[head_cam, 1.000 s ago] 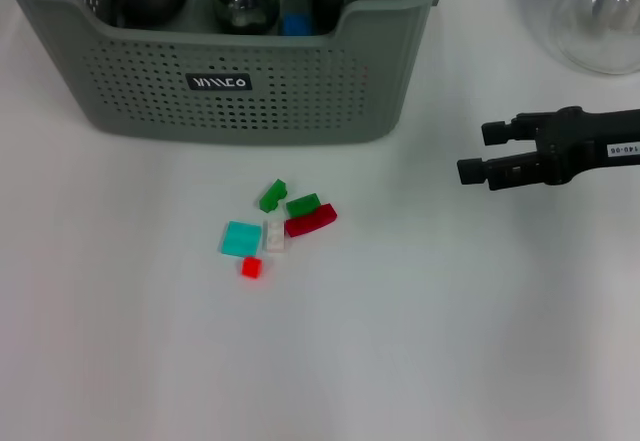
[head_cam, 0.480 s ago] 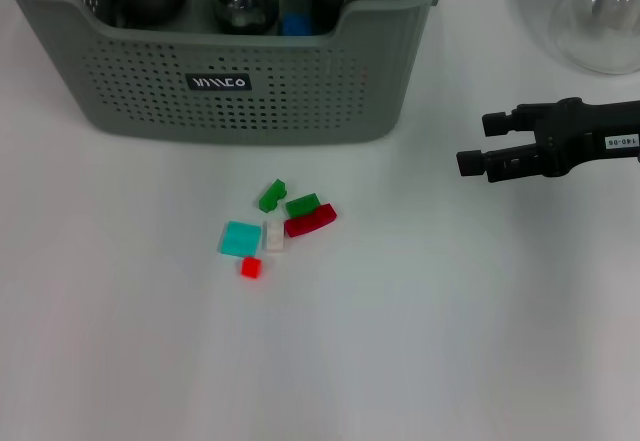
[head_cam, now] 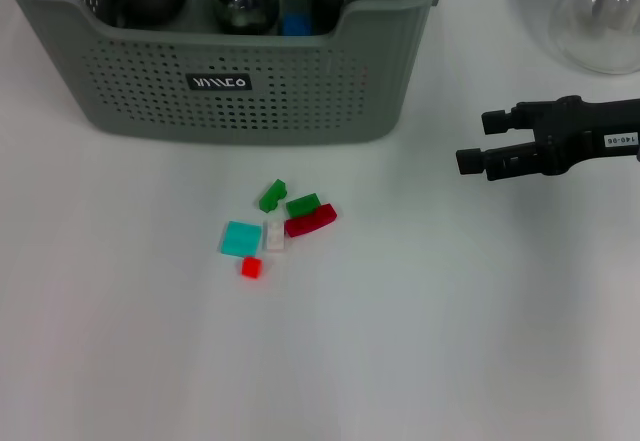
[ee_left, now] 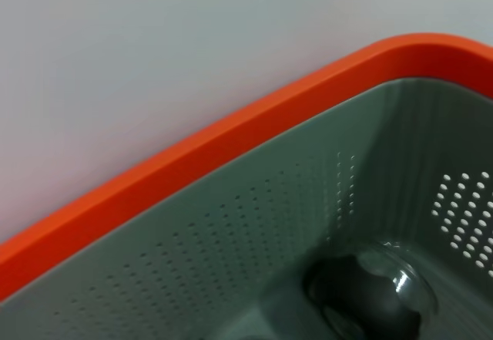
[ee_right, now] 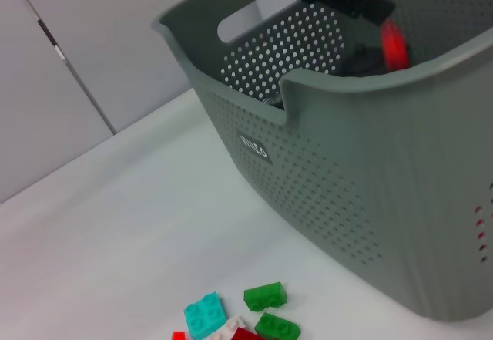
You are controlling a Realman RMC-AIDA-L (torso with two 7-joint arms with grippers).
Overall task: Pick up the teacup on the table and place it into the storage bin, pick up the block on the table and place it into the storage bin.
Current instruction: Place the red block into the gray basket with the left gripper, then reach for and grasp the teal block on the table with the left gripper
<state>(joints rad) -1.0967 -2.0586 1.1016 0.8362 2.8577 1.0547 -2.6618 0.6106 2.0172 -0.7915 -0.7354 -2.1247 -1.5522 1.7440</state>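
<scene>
Hovering at three o'clock with fingers apart, the right gripper (head_cam: 473,142) seemingly faced block pickup, needing a reach toward the blocks (head_cam: 279,225) beneath the storage bin (head_cam: 230,86)

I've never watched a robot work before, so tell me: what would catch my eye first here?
Probably the little heap of coloured blocks, green, red, teal and white, lying on the white table just in front of the big grey-green storage bin. Next, the black right gripper, open, reaching in from the right and pointing towards them. The bin already holds dark rounded items.
</scene>
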